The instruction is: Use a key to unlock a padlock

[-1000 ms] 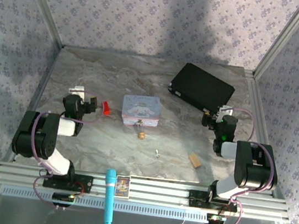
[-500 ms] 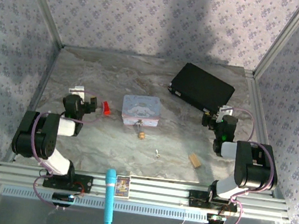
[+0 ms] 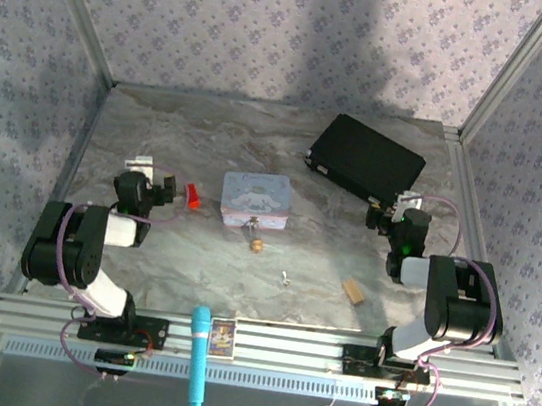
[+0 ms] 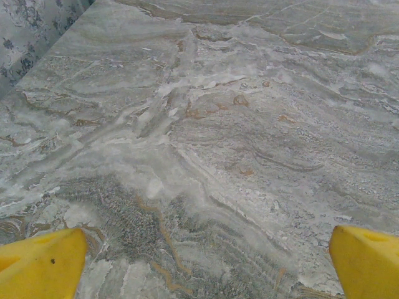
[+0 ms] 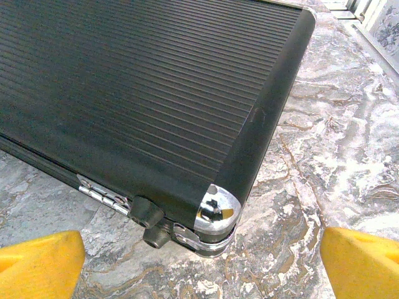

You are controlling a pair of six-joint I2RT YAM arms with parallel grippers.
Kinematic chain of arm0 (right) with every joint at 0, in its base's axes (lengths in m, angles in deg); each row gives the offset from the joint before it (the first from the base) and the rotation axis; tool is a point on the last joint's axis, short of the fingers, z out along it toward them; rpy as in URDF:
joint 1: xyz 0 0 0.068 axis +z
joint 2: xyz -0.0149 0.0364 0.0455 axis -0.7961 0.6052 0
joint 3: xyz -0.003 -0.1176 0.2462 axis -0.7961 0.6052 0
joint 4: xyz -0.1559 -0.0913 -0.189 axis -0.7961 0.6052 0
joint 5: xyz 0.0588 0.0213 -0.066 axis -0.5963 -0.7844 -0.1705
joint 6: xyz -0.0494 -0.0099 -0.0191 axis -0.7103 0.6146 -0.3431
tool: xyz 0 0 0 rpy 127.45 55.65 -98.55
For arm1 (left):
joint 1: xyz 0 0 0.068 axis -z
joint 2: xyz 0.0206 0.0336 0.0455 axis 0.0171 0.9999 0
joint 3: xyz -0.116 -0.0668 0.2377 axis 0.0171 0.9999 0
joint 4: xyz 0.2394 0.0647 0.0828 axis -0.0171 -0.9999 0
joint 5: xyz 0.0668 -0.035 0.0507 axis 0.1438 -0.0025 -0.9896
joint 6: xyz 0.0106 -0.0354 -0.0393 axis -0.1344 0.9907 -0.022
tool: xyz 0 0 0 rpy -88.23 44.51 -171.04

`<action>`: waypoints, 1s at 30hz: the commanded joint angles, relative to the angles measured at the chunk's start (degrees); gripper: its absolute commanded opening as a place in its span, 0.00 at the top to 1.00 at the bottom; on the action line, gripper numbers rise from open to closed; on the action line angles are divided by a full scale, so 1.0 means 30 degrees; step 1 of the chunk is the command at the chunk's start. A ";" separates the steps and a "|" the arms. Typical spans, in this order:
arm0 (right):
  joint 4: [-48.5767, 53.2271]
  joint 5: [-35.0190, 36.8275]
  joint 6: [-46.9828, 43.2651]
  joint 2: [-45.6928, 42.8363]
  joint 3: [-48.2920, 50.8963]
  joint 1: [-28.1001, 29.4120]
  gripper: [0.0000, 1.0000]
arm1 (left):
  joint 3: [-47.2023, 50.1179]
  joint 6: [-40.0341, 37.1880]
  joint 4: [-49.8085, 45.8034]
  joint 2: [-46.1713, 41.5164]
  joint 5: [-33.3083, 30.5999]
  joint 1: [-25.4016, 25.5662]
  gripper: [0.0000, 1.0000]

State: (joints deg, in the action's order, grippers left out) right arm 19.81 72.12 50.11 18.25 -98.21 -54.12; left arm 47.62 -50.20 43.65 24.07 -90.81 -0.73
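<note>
The marbled table [image 3: 210,134] carries everything, with 2 arms bolted at its near edge. The largest object is a black ribbed case [image 3: 366,159] at the far right. In the right wrist view its metal-capped corner and a latch sit just beyond the fingers. The right gripper [image 5: 199,268] faces that corner with its yellow fingertips [image 5: 37,265] spread wide and nothing between them. The left gripper [image 4: 202,268] sits at the left of the table, its jaws likewise wide apart over bare marble, holding nothing.

A pale blue tin [image 3: 256,202] lies mid-table. On the near rail rest a blue cylinder [image 3: 196,359] and, just beside it, a small card [image 3: 222,337]. A tan block [image 3: 352,291] lies near right. A small red piece [image 3: 192,195] sits between the left gripper and the tin.

The padlock [image 3: 258,246] rests on the marble just near of the tin, well apart from both grippers. The key [image 3: 286,279], which shows as little more than a pale speck from above, lies a little nearer and to the right of the padlock, seemingly not touching it.
</note>
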 commanded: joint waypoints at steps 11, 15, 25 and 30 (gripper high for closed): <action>0.6392 0.0342 0.0452 -0.5475 -0.1829 0.0069 0.01 | -0.1273 0.1828 -0.6630 -0.7309 -0.0252 -0.0133 0.00; 1.1529 -0.0709 0.3422 -0.8483 -0.3357 -0.0018 0.01 | -0.2173 0.7432 -1.0107 -1.0101 0.0298 -0.0143 0.00; 1.9401 -0.5960 0.5495 -1.0001 -0.6101 0.1228 0.01 | -0.2024 1.6601 -1.3874 -1.3195 0.6735 0.0286 0.00; 2.1319 -0.3594 0.5946 -1.0437 -0.5847 0.4523 0.01 | -0.3832 1.6386 -1.8450 -1.2881 0.4522 0.5041 0.00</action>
State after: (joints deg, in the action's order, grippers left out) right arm 76.40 58.94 65.87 -11.63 -115.66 -44.57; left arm 40.93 -4.00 -1.18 -15.06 -76.28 7.82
